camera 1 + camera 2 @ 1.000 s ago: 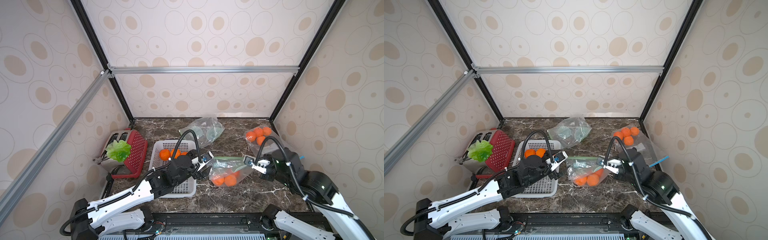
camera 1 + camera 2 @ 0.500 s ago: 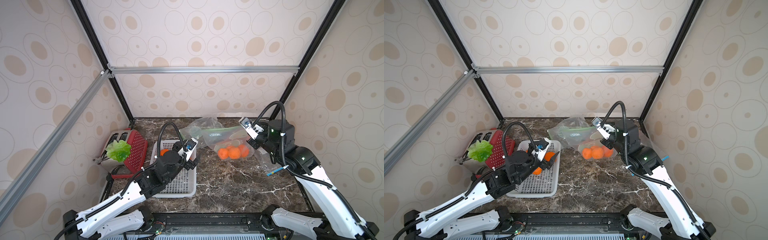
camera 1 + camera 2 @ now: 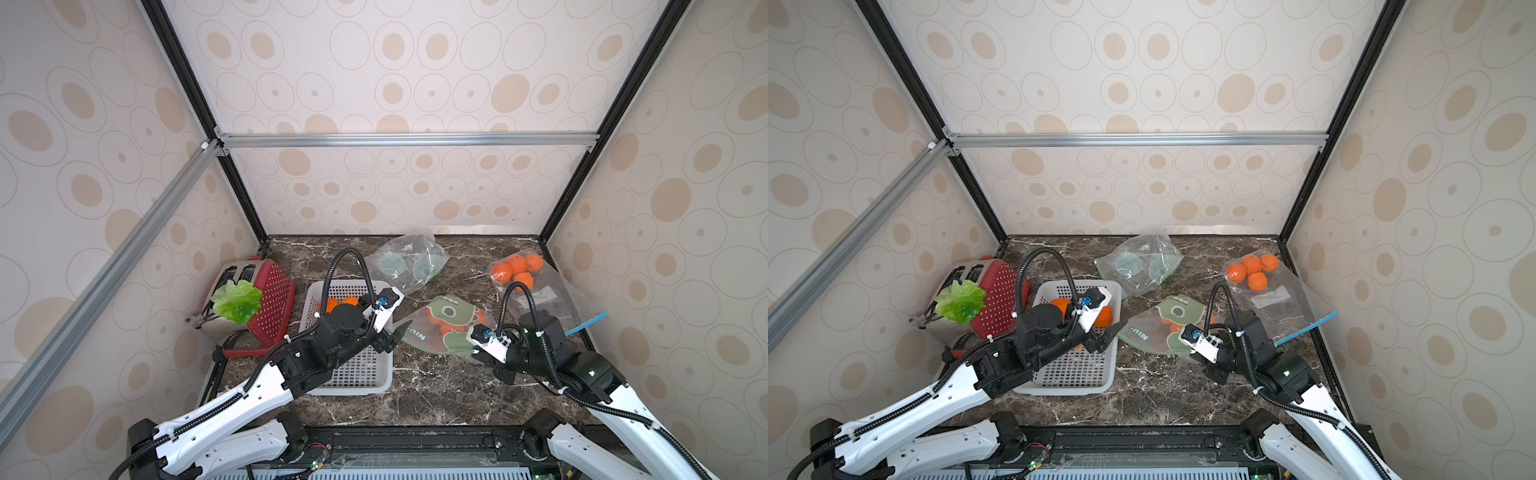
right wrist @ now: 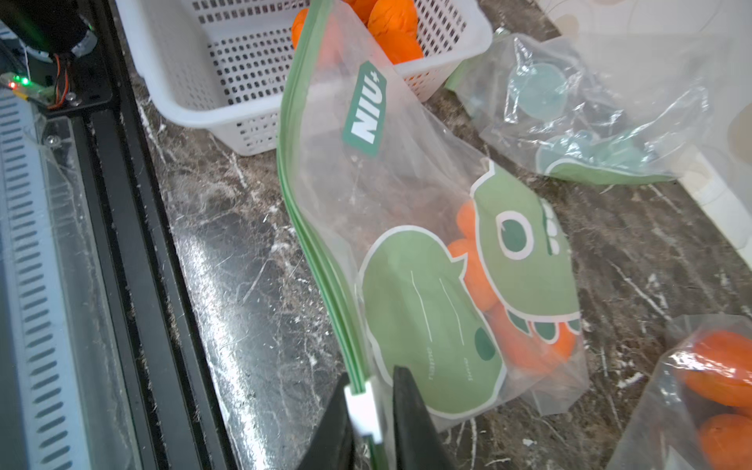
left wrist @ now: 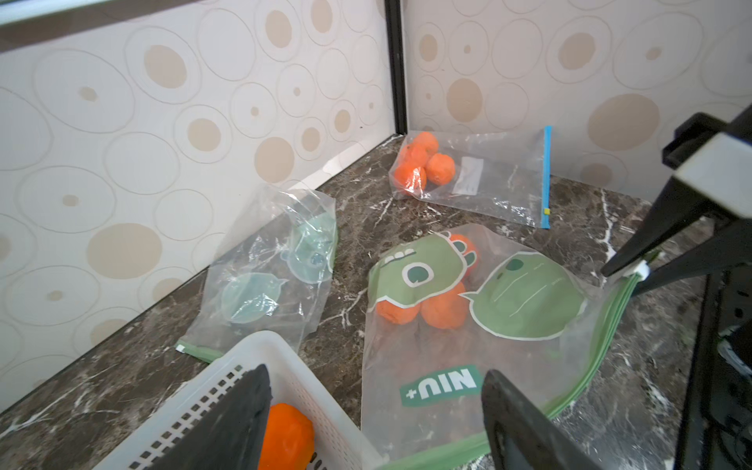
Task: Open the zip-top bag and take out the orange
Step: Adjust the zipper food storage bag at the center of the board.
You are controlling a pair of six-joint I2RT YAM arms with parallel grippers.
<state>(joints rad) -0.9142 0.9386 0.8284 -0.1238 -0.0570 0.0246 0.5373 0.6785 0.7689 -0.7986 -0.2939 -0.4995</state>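
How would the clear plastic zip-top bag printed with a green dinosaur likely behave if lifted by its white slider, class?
Probably floppy: the clear dinosaur-print bag is thin, wrinkled film, bowing along its green zip edge. Likely bottom-heavy: the round oranges bunch at the closed end and may roll and swing it. The small white slider might slip.

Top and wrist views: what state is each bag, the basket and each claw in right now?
Dinosaur zip-top bag: held up at its slider, zip looks closed, oranges inside.
Right claw: slightly open around the bag's slider, gap on one side.
Left claw: wide open, empty.
Blue-zip bag: lying down, oranges inside, zip looks closed.
Crumpled bag: empty.
Basket: upright, holds oranges.
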